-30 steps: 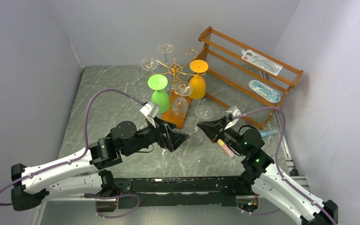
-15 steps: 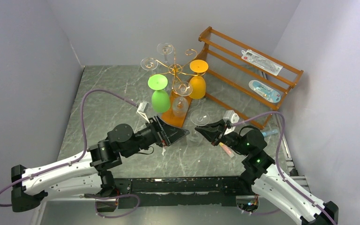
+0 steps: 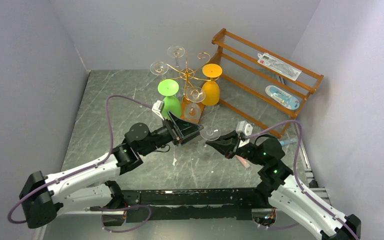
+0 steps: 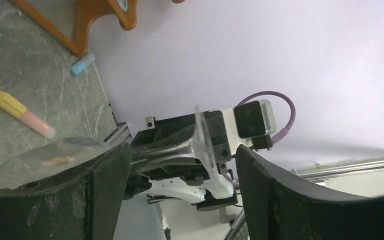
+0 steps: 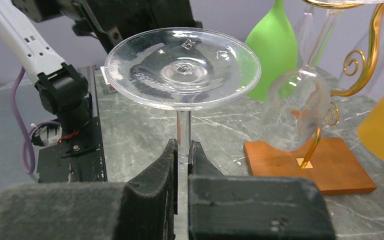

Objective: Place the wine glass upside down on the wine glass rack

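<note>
I see the right end effector (image 5: 182, 150) clamped on the stem of the inverted wine glass (image 5: 182, 67) near the wine glass rack (image 5: 330, 170), left end effector (image 4: 182, 157) spread wide.

In front wine glass (image 3: 210, 134), behind it wine glass rack (image 3: 186, 74)

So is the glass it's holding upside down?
Yes, upside down. The wine glass has its flat foot on top, and the right gripper pinches the stem below it.
</note>
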Robot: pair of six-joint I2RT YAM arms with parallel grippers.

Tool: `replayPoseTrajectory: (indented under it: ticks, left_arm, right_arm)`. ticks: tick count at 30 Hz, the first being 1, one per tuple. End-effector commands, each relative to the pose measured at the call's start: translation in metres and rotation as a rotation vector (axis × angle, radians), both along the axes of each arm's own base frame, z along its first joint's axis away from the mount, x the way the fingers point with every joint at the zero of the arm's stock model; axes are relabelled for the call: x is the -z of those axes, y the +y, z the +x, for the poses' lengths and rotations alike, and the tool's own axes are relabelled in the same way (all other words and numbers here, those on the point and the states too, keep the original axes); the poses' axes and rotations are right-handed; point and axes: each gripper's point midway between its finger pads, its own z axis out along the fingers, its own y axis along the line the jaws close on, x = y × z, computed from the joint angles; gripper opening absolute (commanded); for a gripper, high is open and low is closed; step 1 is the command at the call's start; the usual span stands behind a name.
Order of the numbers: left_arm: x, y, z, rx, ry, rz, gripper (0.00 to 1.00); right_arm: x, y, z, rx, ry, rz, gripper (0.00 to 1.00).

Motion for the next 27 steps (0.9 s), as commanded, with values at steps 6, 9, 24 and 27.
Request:
replayPoseTrajectory:
  ticks: [6,9,24,27]
  left_arm:
    - [-0.024,-0.010,-0.012,0.135,-0.010,-0.118,0.75]
    - [-0.022,-0.007,-0.011,0.119,-0.008,-0.087,0.60]
    - [-0.009,-0.010,-0.017,0.183,-0.042,0.071,0.20]
    - [-0.011,-0.011,-0.019,0.199,-0.061,0.087,0.05]
  right_arm:
    - [-0.021,0.007,-0.011,-0.067,-0.077,0.003,0.00]
    - [-0.019,0.009,-0.011,-0.068,-0.074,-0.006,0.00]
    - [-0.018,0.012,-0.015,-0.098,-0.071,-0.021,0.00]
    - [-0.020,0.012,-0.013,-0.085,-0.045,-0.008,0.00]
